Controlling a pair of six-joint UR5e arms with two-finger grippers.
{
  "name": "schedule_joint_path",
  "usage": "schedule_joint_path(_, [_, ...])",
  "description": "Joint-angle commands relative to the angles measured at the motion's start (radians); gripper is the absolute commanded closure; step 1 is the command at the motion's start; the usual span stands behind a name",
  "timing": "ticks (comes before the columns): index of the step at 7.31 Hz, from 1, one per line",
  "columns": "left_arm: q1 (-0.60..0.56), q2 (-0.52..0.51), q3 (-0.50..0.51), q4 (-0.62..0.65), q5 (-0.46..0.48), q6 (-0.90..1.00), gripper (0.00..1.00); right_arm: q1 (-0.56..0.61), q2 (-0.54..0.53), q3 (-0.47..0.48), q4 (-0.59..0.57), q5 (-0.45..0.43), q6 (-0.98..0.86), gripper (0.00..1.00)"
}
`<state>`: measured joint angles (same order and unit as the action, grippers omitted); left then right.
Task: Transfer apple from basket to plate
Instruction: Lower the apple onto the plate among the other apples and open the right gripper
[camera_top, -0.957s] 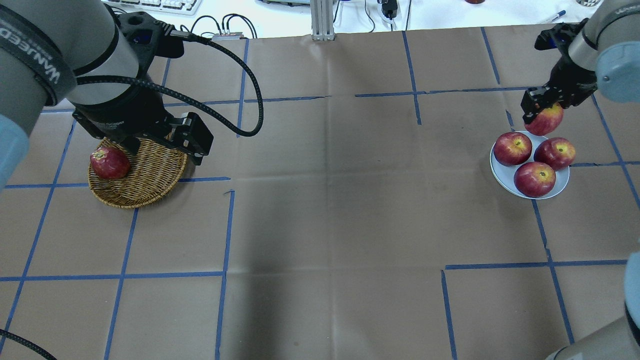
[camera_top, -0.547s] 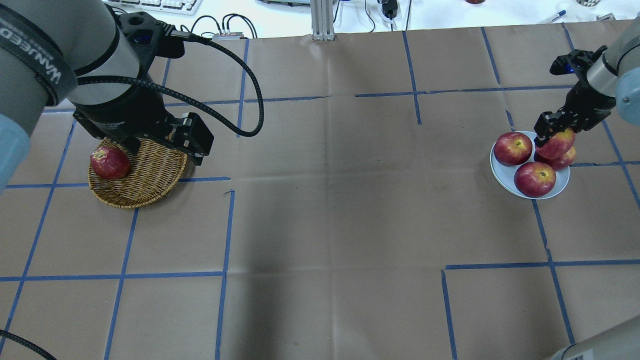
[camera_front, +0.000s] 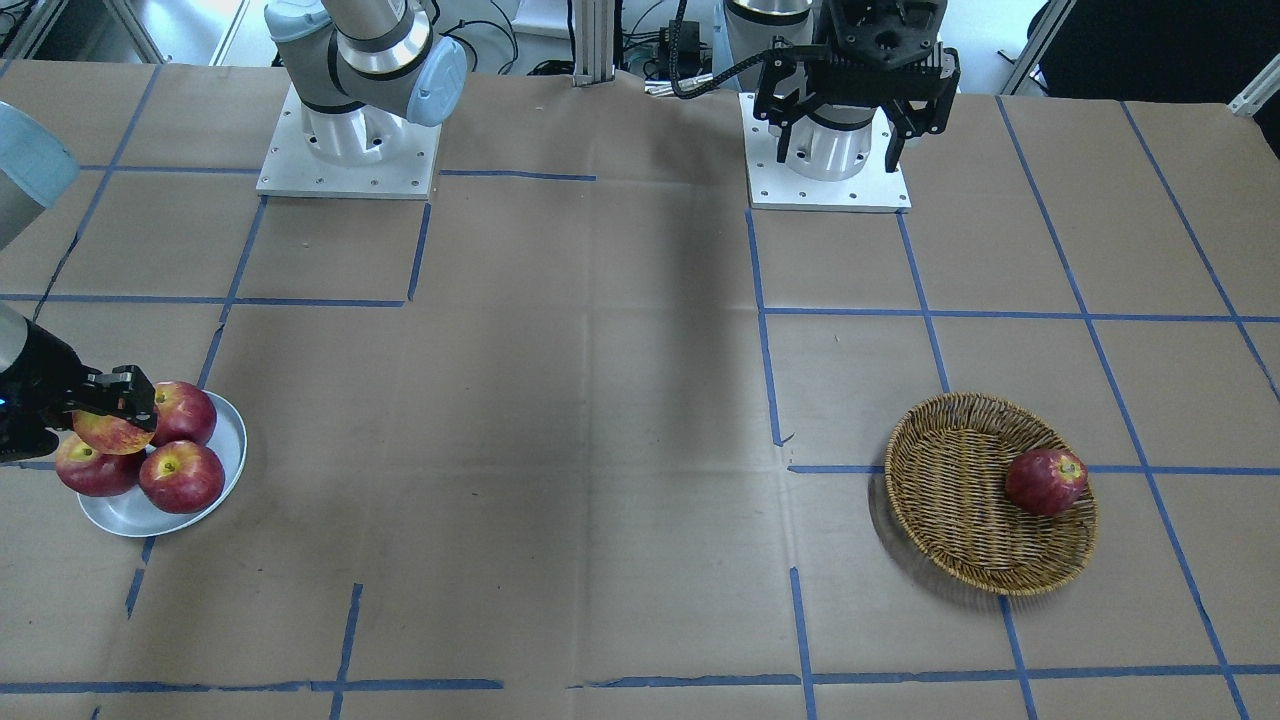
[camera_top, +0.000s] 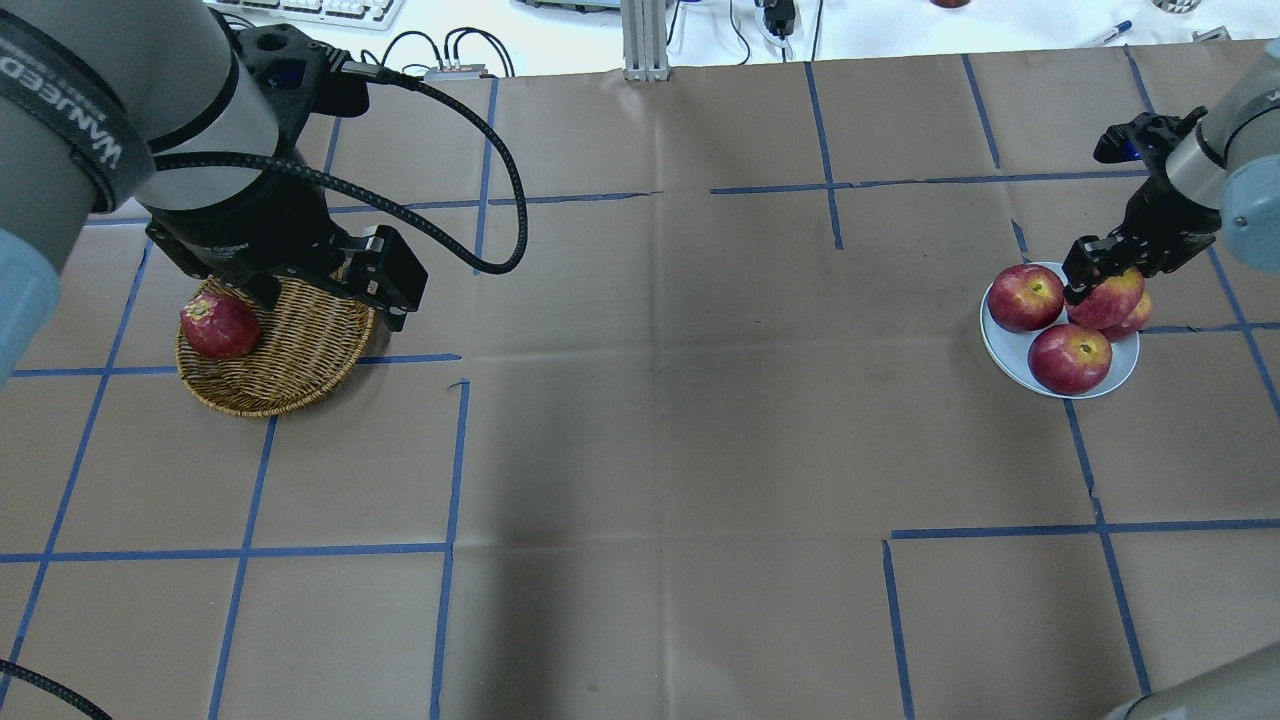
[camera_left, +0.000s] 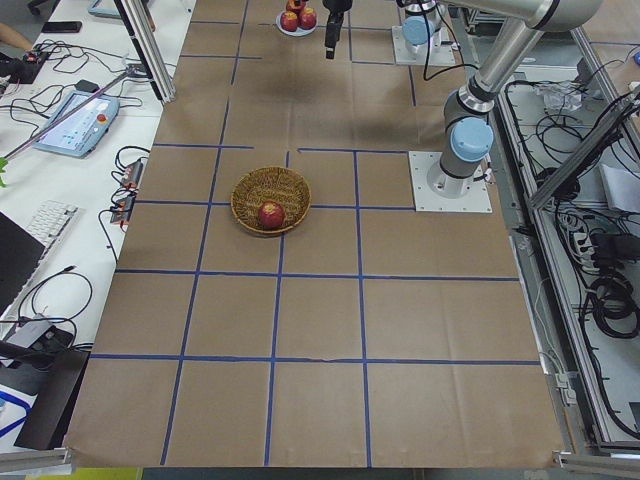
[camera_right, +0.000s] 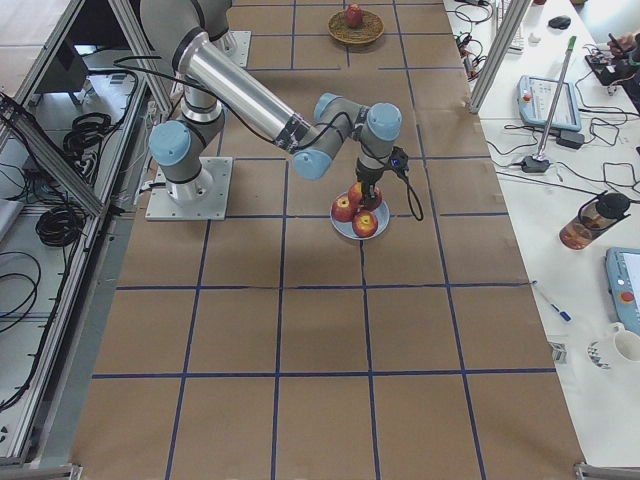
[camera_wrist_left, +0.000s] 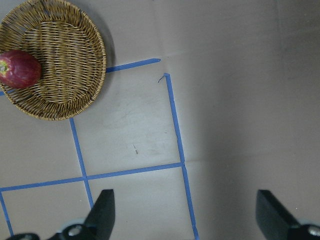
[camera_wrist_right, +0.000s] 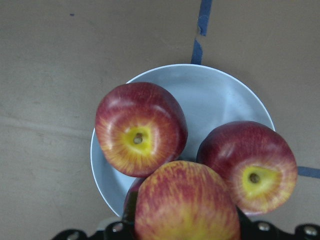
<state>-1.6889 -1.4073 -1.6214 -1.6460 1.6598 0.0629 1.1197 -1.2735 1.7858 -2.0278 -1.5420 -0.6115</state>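
Directly over the plate (camera_wrist_right: 220, 95), gripped in the right pincer (camera_top: 1098, 274): the apple (camera_wrist_right: 185, 205). Clenched on both flanks of the fruit, black fingers (camera_top: 1078, 272) pointing down, wrist tilted, forearm slanting in from the plate's outer side, away from the middle of the surface (camera_top: 660, 420). Pale pinkish-red skin, streaked with yellow-orange, lighter than the three darker apples (camera_wrist_right: 140, 130) lying on the plate. Hanging above those three, hiding most of one. Touching them or just clear of them: cannot tell.

Seen from the right wrist view only: yellow rings round the stems of two plate apples, and a mere sliver of the third under the held one. Shown by the overhead view instead: all three spread round the plate, the held apple over the part of the plate nearest the arm. From the right-end side view: forearm stretched out from the base toward the plate, wrist turned down over it.

Well apart from the plate, across the surface on the robot's left: the basket (camera_front: 950, 500), golden wicker, holding one deep-red apple (camera_front: 1045, 481) near its wall. Likewise far from the plate, raised above the surface beside the basket: the left pincer (camera_wrist_left: 185, 215), released, spread wide, grasping nothing. Partly hidden behind that arm in the overhead view, the basket's rim; laid bare whole in the front-facing view.
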Motion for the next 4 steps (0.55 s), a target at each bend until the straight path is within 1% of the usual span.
schedule_joint_path(1, [0.000,0.001,0.000,0.000,0.000,0.000,0.01,0.000,0.026,0.000,-0.032,-0.004,0.003,0.44])
schedule_joint_path(2, [0.000,0.001,0.002,0.000,0.000,0.000,0.01,0.000,0.023,0.001,-0.032,-0.004,0.004,0.25])
schedule_joint_path(3, [0.000,0.001,0.000,0.000,0.000,0.000,0.01,0.000,0.014,0.000,-0.029,-0.009,0.004,0.00])
schedule_joint_path(4, [0.000,0.001,0.000,0.000,0.000,0.000,0.01,0.002,0.008,-0.008,-0.017,-0.010,0.016,0.00])
